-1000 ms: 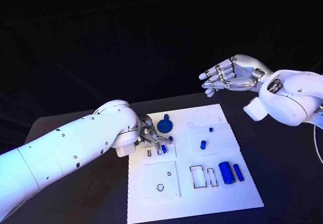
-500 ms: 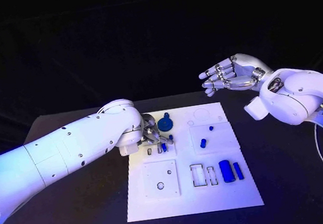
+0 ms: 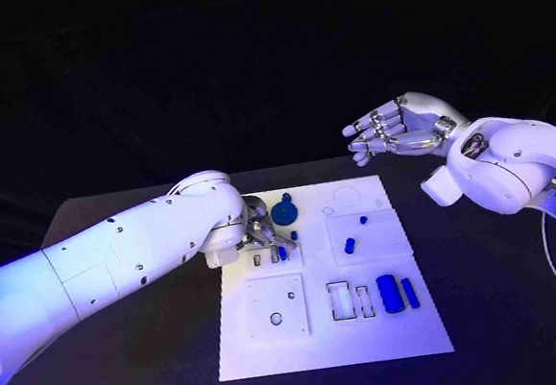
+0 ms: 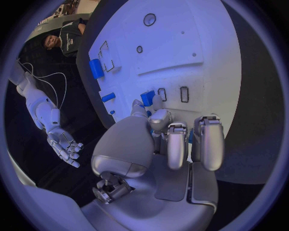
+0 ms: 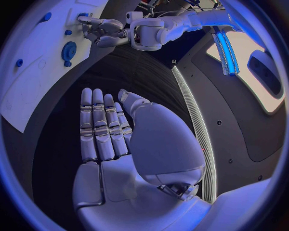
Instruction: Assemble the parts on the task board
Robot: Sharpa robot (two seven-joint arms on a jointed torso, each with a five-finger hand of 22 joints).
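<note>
The white task board [image 3: 334,344] lies mid-table. My left hand [image 3: 265,234] rests over its far left corner, fingers curled, above a small blue part [image 3: 280,251] beside two small slots [image 3: 258,261]. In the left wrist view that blue part [image 4: 147,98] sits on the board beyond the fingertips of the left hand [image 4: 175,139], beside a slot [image 4: 162,94]. A blue gear [image 3: 286,215] stands right behind the hand. My right hand [image 3: 399,129] hangs open and empty above the board's far right corner, its fingers [image 5: 96,122] straight.
A large blue block [image 3: 390,295] and a slim blue bar [image 3: 410,293] lie on the board's near right, next to two empty rectangular slots [image 3: 340,302]. Two small blue pieces [image 3: 349,246] sit mid-right. A square sub-plate [image 3: 278,309] occupies the near left.
My left hand has shifted slightly toward the small slots and the blue part. The right hand has not moved.
</note>
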